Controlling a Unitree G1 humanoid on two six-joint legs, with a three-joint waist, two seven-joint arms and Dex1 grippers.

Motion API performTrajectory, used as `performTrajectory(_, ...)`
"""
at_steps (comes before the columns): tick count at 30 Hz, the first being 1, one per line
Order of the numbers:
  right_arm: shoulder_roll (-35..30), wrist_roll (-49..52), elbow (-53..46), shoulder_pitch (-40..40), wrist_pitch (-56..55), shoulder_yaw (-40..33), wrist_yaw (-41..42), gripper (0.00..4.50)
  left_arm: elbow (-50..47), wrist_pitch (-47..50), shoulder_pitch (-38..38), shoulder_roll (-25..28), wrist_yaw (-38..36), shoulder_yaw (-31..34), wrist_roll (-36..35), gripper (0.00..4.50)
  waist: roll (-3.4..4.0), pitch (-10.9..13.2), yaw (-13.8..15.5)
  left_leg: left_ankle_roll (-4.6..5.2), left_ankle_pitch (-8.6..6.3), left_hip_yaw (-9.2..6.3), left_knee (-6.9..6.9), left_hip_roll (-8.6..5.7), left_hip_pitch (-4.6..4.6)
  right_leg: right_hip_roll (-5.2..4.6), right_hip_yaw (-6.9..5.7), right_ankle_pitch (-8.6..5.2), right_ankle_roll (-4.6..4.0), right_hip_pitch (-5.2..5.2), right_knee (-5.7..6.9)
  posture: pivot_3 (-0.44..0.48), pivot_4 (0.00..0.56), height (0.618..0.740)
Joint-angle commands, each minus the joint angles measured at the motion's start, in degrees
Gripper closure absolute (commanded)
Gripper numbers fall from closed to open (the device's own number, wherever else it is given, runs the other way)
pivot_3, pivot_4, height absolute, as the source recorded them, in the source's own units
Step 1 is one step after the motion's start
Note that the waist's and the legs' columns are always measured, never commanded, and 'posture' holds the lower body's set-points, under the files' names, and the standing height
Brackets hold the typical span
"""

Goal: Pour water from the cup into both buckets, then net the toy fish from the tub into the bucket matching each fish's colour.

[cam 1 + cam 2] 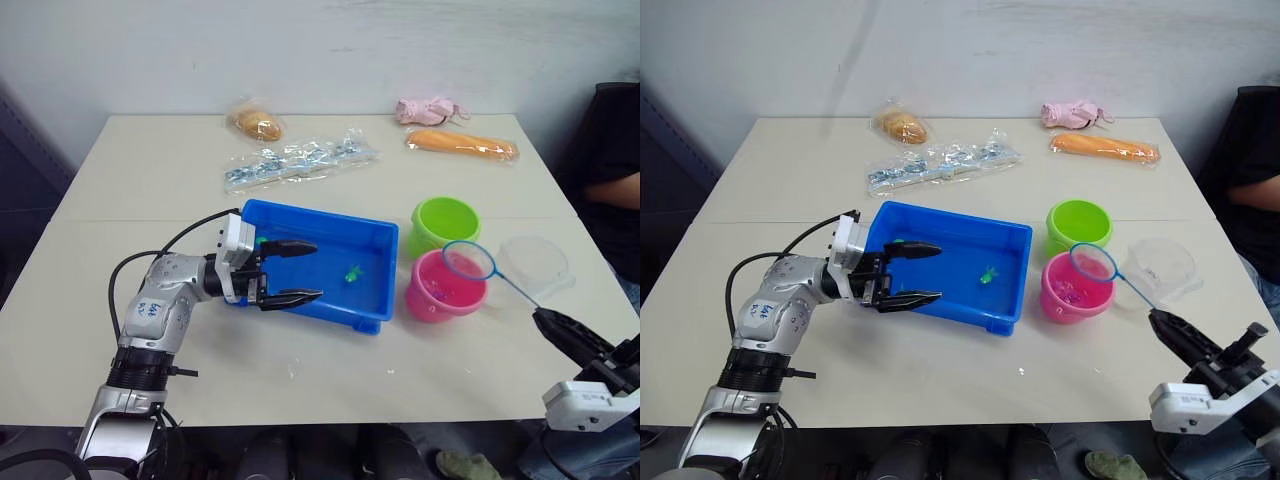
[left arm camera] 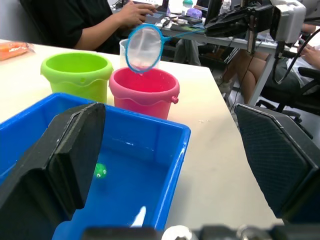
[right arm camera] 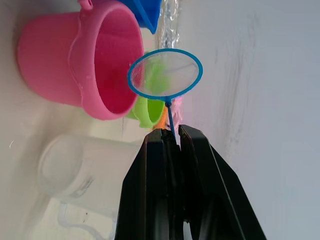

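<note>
Right end effector (image 1: 1172, 334) is clamped on the thin handle of the net (image 1: 468, 260), fingers pressed together around the wire in the right wrist view; the blue hoop hangs over the far-right rim of the pink bucket (image 1: 438, 288), mesh looking empty. Left end effector (image 1: 288, 271) is spread wide with nothing held, one finger over the water and the other outside the near wall, so it straddles the near-left corner of the tub (image 1: 372, 240). Left wrist view shows a person's arm in a dark sleeve (image 2: 87, 22) behind the buckets, chairs and clutter beyond the desk edge, and a white scrap (image 2: 139, 216) at the tub's near inner wall, which I cannot identify. Head views show one green fish (image 1: 352, 272) in the tub right of centre, another at its left side, and small pink fish (image 1: 1072, 291) already in the pink bucket. Green bucket (image 1: 445, 221) stands just behind the pink one, nearly touching; clear cup (image 1: 535, 264) sits just right of both, under the net handle's line. Far side of the desk (image 1: 130, 180): a bagged bun (image 1: 258, 125), a long clear packet (image 1: 298, 162), a pink bundle (image 1: 428, 109) and a bagged orange item (image 1: 462, 145), all well apart from the tub. Near strip of desk in front of tub and buckets is bare.
</note>
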Motion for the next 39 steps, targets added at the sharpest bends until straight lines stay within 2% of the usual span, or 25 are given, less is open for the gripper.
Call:
performTrajectory(1, -2.95, 18.60, -4.20, 1.41, 5.65, 4.41, 5.97, 4.50, -1.59, -0.38, 0.76, 1.24, 0.22, 2.00, -1.12, 0.05, 0.00, 0.00, -0.13, 0.00, 0.00, -0.01, -0.01, 0.03, 0.01, 0.02, 0.00, 0.00, -0.01, 0.00, 0.00, 0.000, 0.150, 0.740)
performTrajectory(5, -10.50, 34.44, -7.60, -5.66, 16.93, 6.40, 11.75, 4.50, -0.43, 0.56, 1.75, 3.29, 1.00, 6.33, -2.84, 0.05, -0.01, 0.01, -1.08, -0.01, 0.01, -0.02, 0.03, 0.09, 0.05, 0.04, -0.02, -0.01, -0.04, 0.02, 0.08, 0.000, 0.150, 0.740)
performTrajectory(8, -16.19, 44.30, -10.77, -13.18, 27.01, 12.04, 16.19, 4.50, -1.62, 4.04, 4.15, 6.40, 1.61, 10.33, -5.51, 0.05, -0.02, 0.02, -1.56, 0.02, 0.00, 0.00, 0.05, 0.09, 0.18, -0.02, 0.03, -0.01, -0.03, 0.07, 0.14, 0.000, 0.150, 0.740)
performTrajectory(13, -20.37, 49.95, -14.21, -25.26, 46.11, 21.72, 16.15, 4.50, -3.45, 5.43, 10.74, 12.61, 2.31, 14.88, -5.13, 0.05, -0.01, 0.02, -0.97, -0.07, -0.01, -0.22, -0.05, 0.21, 0.21, 0.00, -0.16, -0.14, -0.27, 0.06, 0.22, 0.000, 0.150, 0.740)
performTrajectory(17, -21.41, 46.69, -12.75, -33.40, 51.96, 29.97, 19.27, 4.50, -4.53, 3.26, 14.45, 14.43, 3.80, 17.63, -4.30, 0.05, -0.02, 0.02, -0.15, 0.01, -0.03, -0.30, 0.12, 0.06, -0.03, -0.15, -0.18, -0.08, -0.19, 0.03, 0.13, 0.000, 0.150, 0.740)
performTrajectory(19, -22.33, 40.98, -8.78, -37.87, 54.13, 36.26, 21.01, 4.50, -5.17, 0.24, 17.79, 15.83, 3.77, 17.44, -1.34, 0.05, -0.02, 0.02, -0.33, 0.07, -0.06, -0.27, 0.12, 0.01, -0.04, -0.19, -0.16, -0.06, -0.16, 0.03, 0.09, 0.000, 0.150, 0.740)
performTrajectory(24, -16.44, 31.22, 2.42, -52.38, 53.30, 47.58, 22.54, 4.50, -9.09, -0.18, 20.63, 15.12, 5.91, 18.18, -2.58, 0.05, -0.06, 0.04, -1.11, 0.09, -0.08, -0.22, 0.11, -0.03, -0.14, -0.24, -0.20, -0.03, -0.11, -0.03, 0.01, 0.000, 0.150, 0.740)
performTrajectory(32, -12.74, 24.70, 10.17, -59.17, 51.92, 53.36, 27.81, 4.50, -9.95, 1.26, 23.64, 18.32, 5.42, 22.22, -3.94, 0.05, -0.04, 0.05, -1.44, 0.01, -0.06, -0.13, 0.02, 0.04, -0.17, -0.14, -0.24, -0.04, -0.12, -0.15, 0.04, 0.000, 0.150, 0.740)
performTrajectory(39, -10.00, 24.06, 10.22, -61.27, 55.74, 55.28, 32.32, 4.50, -7.33, 3.18, 21.78, 20.75, 2.90, 21.93, -5.30, 0.05, -0.03, 0.05, -1.16, 0.00, -0.07, -0.14, 0.04, 0.05, -0.17, -0.14, -0.24, -0.04, -0.13, -0.16, 0.06, 0.000, 0.150, 0.740)
